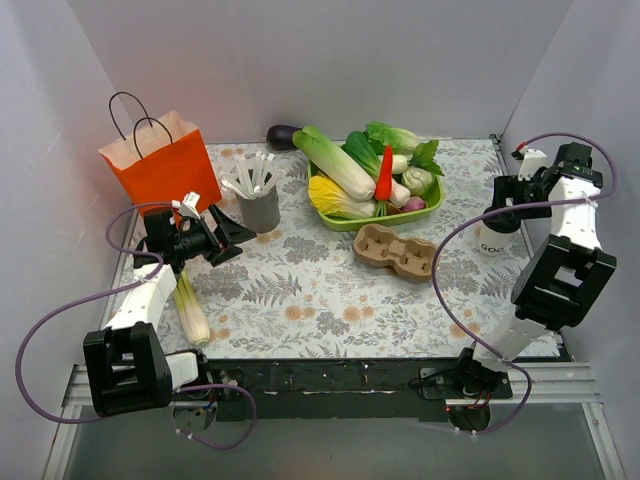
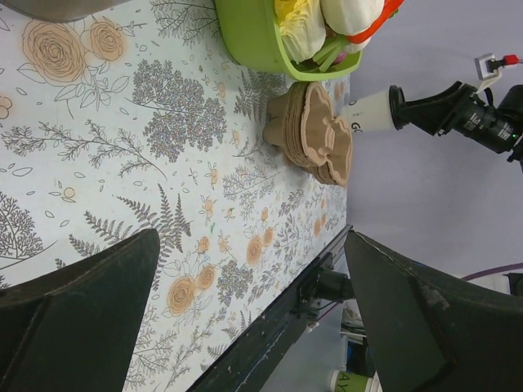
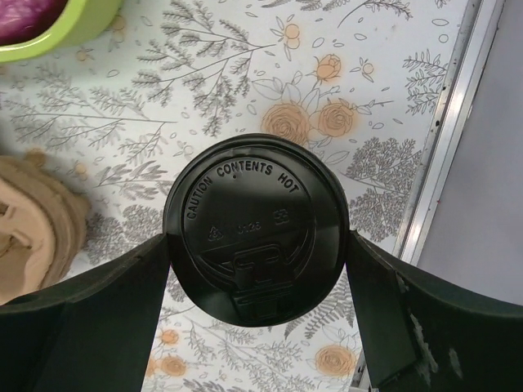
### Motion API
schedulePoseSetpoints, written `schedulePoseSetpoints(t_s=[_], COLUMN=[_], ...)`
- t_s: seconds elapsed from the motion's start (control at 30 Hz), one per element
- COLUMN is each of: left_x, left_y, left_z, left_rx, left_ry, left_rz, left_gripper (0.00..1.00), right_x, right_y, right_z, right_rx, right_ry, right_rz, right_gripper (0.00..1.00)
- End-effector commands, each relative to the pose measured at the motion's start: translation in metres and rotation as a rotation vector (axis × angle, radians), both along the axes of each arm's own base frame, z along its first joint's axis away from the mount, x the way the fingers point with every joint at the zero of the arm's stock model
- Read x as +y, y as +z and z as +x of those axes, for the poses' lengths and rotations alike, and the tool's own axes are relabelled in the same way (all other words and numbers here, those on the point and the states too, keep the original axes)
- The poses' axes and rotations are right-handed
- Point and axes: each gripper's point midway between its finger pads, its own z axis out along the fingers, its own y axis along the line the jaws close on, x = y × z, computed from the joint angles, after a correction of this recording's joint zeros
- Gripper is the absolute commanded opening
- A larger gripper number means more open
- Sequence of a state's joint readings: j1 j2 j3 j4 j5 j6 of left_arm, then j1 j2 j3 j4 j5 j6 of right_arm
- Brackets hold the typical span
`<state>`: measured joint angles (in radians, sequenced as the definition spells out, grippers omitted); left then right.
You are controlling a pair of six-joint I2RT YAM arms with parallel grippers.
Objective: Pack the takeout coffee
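The takeout coffee (image 3: 257, 229), a cream-white cup with a round black lid, stands on the floral cloth near the right edge (image 1: 491, 243). My right gripper (image 3: 260, 245) reaches down over it, and its fingers touch the lid rim on both sides. The left wrist view also shows the cup (image 2: 369, 112) with the right gripper on its lid. The brown pulp tray (image 1: 395, 251) lies just left of the cup, its wells empty; it also shows in the right wrist view (image 3: 33, 224). My left gripper (image 1: 228, 236) is open and empty over the left of the table (image 2: 249, 269).
A green tray (image 1: 352, 222) of vegetables sits at the back centre. A grey cup of white sticks (image 1: 260, 205) and an orange paper bag (image 1: 160, 160) stand at the back left. A pale leek (image 1: 192, 312) lies beside my left arm. An aubergine (image 1: 283, 135) rests by the back wall.
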<state>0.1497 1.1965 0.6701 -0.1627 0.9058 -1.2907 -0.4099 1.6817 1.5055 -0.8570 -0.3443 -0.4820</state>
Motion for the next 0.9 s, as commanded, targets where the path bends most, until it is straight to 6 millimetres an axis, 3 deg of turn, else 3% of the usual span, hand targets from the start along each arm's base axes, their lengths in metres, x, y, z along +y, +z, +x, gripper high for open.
schedulePoseSetpoints(t_s=[0.0, 0.23, 0.37, 0.57, 0.87], left_x=[0.001, 0.001, 0.002, 0.000, -0.001], left_y=[0.013, 0.013, 0.013, 0.012, 0.014], left_z=[-0.002, -0.002, -0.002, -0.003, -0.002], left_rx=[-0.055, -0.058, -0.059, -0.055, -0.058], left_ry=[-0.004, -0.003, -0.002, -0.009, -0.015], left_rz=[0.005, 0.014, 0.015, 0.002, -0.010], left_gripper=[0.98, 0.98, 0.98, 0.98, 0.98], right_x=[-0.017, -0.025, -0.023, -0.013, -0.017], right_y=[0.009, -0.025, -0.022, -0.014, -0.009], right_z=[0.025, 0.019, 0.012, 0.002, -0.011], right_rx=[-0.066, 0.003, 0.003, -0.009, -0.002], right_ry=[-0.021, -0.038, -0.067, -0.082, -0.135], right_rz=[-0.056, -0.087, -0.085, -0.055, -0.052], right_gripper=[0.66, 0.75, 0.94, 0.97, 0.98])
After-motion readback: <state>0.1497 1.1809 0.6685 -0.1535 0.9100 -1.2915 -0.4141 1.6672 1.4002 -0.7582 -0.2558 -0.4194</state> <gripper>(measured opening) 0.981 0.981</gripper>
